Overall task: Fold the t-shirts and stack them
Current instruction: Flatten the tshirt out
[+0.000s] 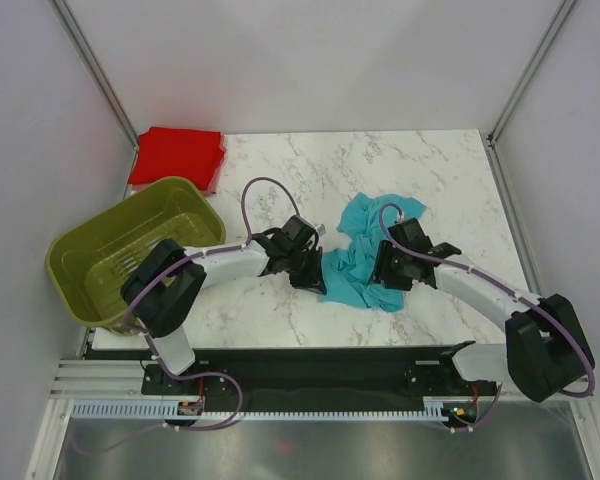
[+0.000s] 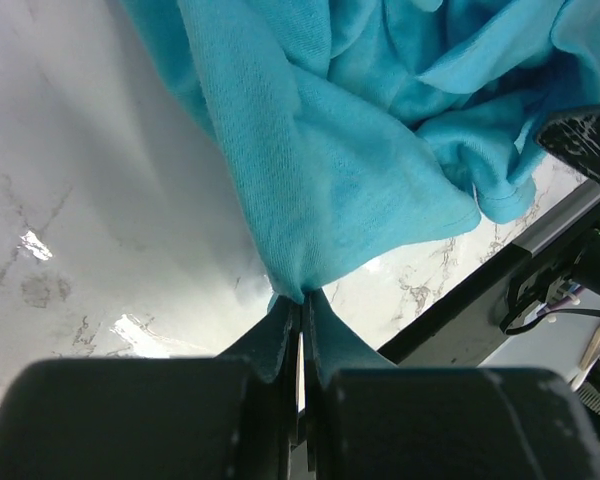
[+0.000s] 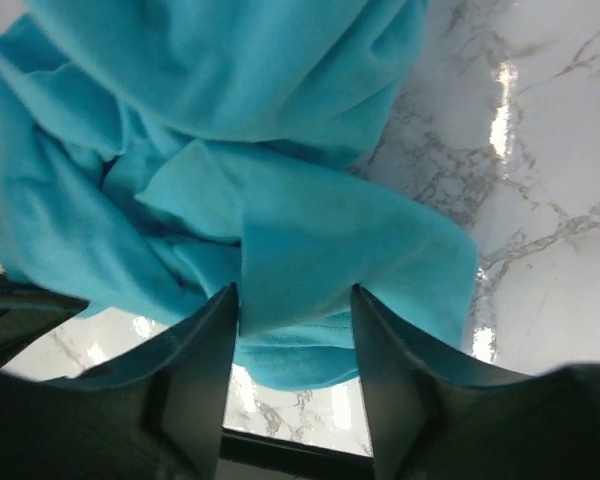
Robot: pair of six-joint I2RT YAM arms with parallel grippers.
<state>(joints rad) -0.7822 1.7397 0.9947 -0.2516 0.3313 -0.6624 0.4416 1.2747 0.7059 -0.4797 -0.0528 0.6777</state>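
Observation:
A crumpled turquoise t-shirt (image 1: pixel 365 262) lies on the marble table between the two arms. My left gripper (image 1: pixel 312 272) is at its left edge, shut on a pinch of the turquoise cloth (image 2: pixel 310 200), which bunches out from the fingertips (image 2: pixel 298 300). At the shirt's right side, my right gripper (image 1: pixel 388 268) is open, its fingers (image 3: pixel 215 330) straddling a fold of the t-shirt (image 3: pixel 300 250) without pressing it. A red t-shirt (image 1: pixel 177 156), folded into a flat square, lies at the table's far left corner.
An olive-green slotted basket (image 1: pixel 130 250) stands at the left, partly over the table's edge. The table's near edge and the black base rail (image 1: pixel 320 365) run just below the turquoise shirt. White walls enclose the table.

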